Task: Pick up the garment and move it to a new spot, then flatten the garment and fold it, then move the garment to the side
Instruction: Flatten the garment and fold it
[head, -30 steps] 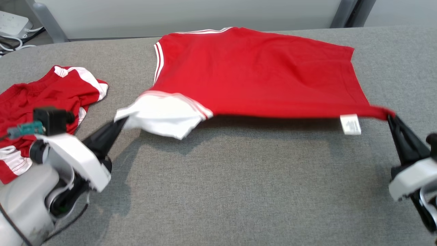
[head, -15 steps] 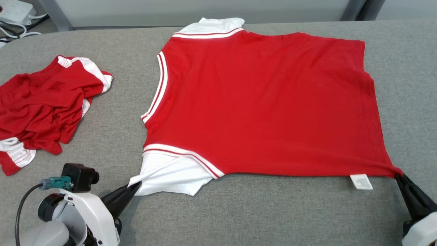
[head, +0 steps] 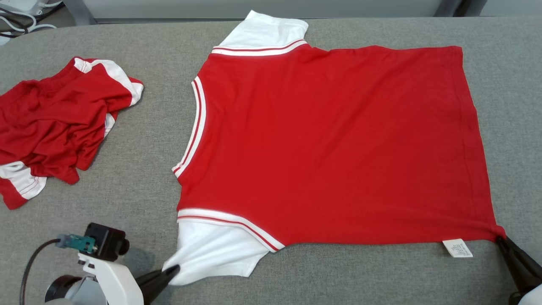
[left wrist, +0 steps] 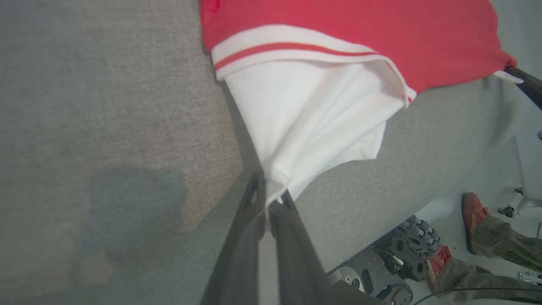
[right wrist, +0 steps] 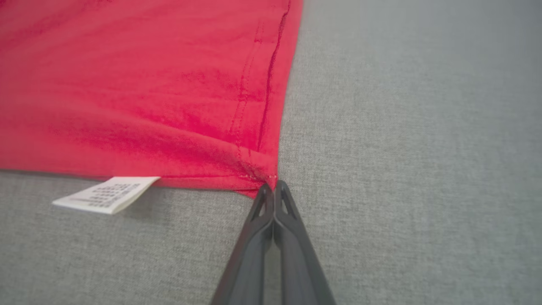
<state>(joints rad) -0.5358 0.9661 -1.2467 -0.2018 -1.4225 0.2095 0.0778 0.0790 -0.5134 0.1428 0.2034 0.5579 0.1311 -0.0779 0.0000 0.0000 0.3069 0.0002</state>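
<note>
"Head view first: where is the garment [head: 330,144]?"

"Spread flat across the middle of the grey table [head: 338,284], collar toward the robot's left, hem toward its right. The far sleeve [head: 264,29] lies at the table's back edge. The near sleeve [head: 216,250] is at the front."

"What about the left gripper [head: 171,270]?"

"Closed tight on the tip of the near sleeve. The left wrist view shows white cloth pinched between the two dark fingers and drawn into a point."

"And the right gripper [head: 500,239]?"

"Clamped too, on the near hem corner (the one just beside the white care label [head: 457,248]). In the right wrist view its fingertips meet with red fabric nipped between them, low against the table."

"Anything else lying there?"

"A crumpled garment [head: 55,127], red and white as well, sits well apart at the left."
</note>
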